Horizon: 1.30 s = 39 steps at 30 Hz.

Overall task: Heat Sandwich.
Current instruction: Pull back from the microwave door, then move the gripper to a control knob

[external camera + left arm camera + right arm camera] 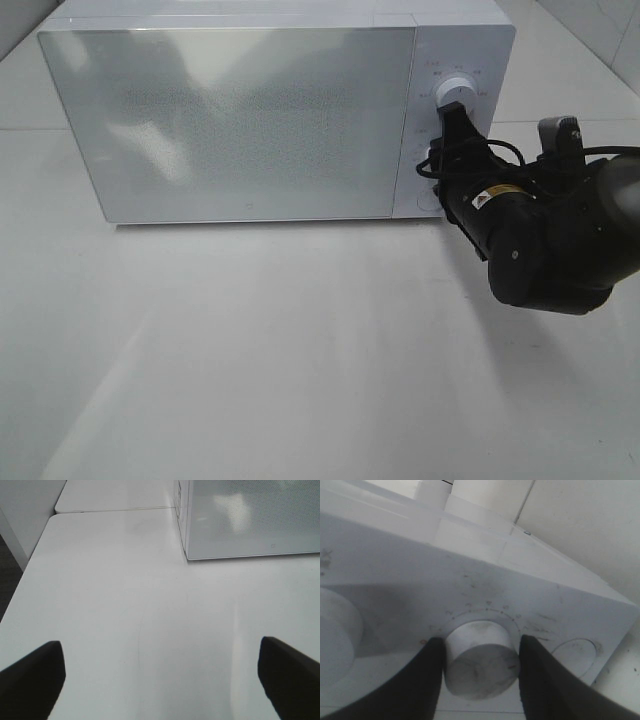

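Note:
The sandwich is out of view. The white microwave [240, 120] stands at the back of the table with its frosted door shut. My right gripper [441, 140] reaches to its control panel, and in the right wrist view the two black fingers [427, 675] press on either side of the lower dial [480, 665], so the right gripper [481, 647] is shut on it. The upper dial [457, 88] shows just above the fingers. My left gripper [160, 647] hangs open over the bare table [125, 610], with nothing between its fingers, left of the microwave's corner [187, 555].
A round button [575, 652] sits on the panel beside the gripped dial, and it also shows below the gripper [425, 197]. The right arm's black body [540, 240] hangs over the table's right side. A table seam [115, 510] runs behind the left gripper.

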Tool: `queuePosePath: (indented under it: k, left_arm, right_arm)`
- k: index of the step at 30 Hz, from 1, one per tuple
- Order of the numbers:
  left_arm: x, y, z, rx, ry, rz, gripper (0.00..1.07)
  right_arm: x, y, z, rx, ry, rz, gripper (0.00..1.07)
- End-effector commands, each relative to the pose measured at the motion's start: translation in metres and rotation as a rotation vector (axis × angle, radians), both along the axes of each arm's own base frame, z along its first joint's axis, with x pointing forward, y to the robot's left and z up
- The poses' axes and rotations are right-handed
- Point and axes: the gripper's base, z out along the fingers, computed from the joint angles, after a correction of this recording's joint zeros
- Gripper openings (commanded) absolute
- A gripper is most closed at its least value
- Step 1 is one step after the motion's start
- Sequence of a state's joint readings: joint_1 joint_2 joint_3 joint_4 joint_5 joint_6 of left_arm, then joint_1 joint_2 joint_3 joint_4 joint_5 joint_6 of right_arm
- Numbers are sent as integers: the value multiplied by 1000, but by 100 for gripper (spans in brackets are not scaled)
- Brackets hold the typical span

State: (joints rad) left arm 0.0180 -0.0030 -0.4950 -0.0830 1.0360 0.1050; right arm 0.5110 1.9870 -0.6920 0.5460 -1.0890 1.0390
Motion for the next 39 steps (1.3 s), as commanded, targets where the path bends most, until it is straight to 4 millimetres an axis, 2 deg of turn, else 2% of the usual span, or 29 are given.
queuePosePath:
  k: [1, 12, 17, 34, 39]
  left_arm:
    - [-4, -1, 0, -17, -34, 0, 100]
    - [-4, -1, 0, -17, -34, 0, 100]
    - [-4, -1, 0, -17, -34, 0, 100]
    - [-4, -1, 0, -17, -34, 0, 100]
    - [-4, -1, 0, -17, -34, 0, 100]
  right_arm:
    - [5, 5, 12, 131, -79, 7, 19]
    - [6, 4, 16, 440, -101, -66, 20]
    - [6, 4, 18, 528, -122, -82, 21]
    - [6, 4, 19, 492, -136, -66, 24]
    - [6, 5, 19, 477, -137, -56, 28]
